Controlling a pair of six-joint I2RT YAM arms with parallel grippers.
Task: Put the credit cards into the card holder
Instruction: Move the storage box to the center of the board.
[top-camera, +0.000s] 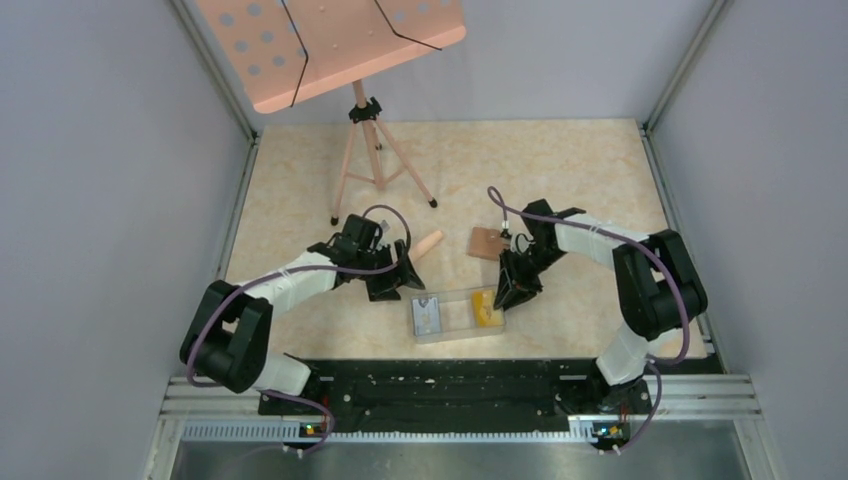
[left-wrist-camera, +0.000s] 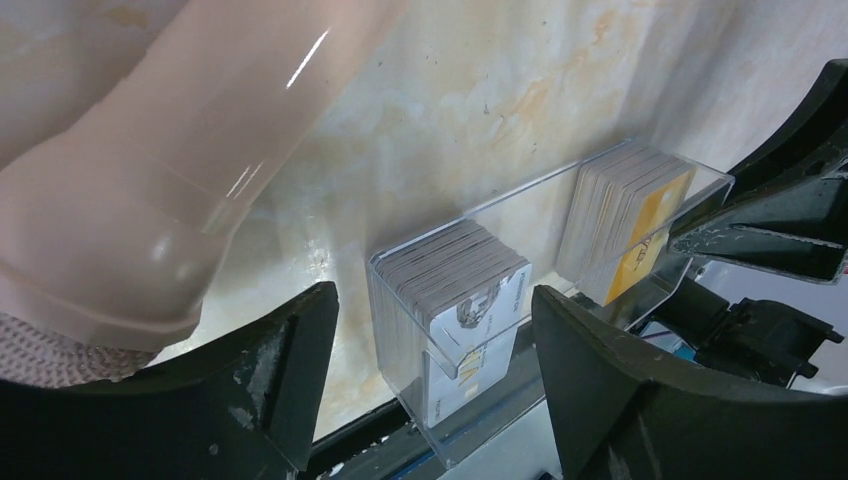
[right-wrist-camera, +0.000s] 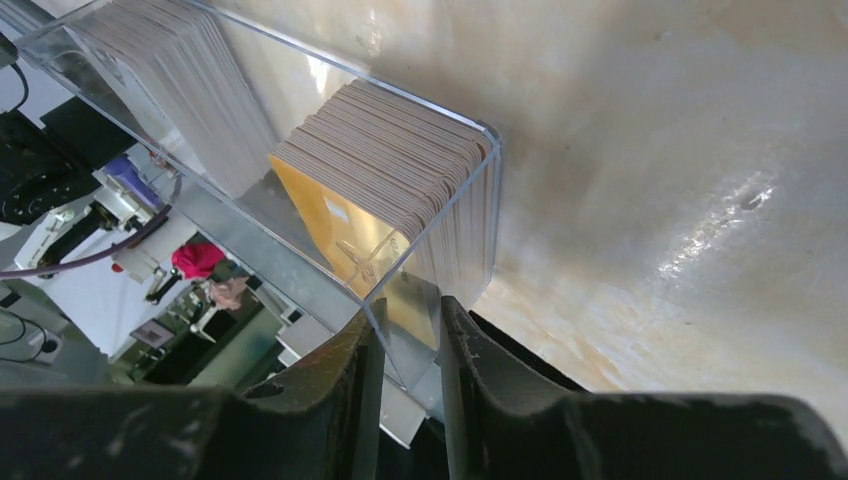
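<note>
Edge of holder (right-wrist-camera: 490, 200) inside right tool (right-wrist-camera: 410, 315)

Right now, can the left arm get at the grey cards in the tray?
Probably yes. The left gripper is open, the grey cards sit straight ahead with only the clear tray wall between, and the right gripper is at the tray's other end.

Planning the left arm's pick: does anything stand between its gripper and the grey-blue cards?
Only the wall of the clear tray, which encloses the grey-blue cards. The left gripper is open and faces the stack, with nothing else visible between them.
</note>
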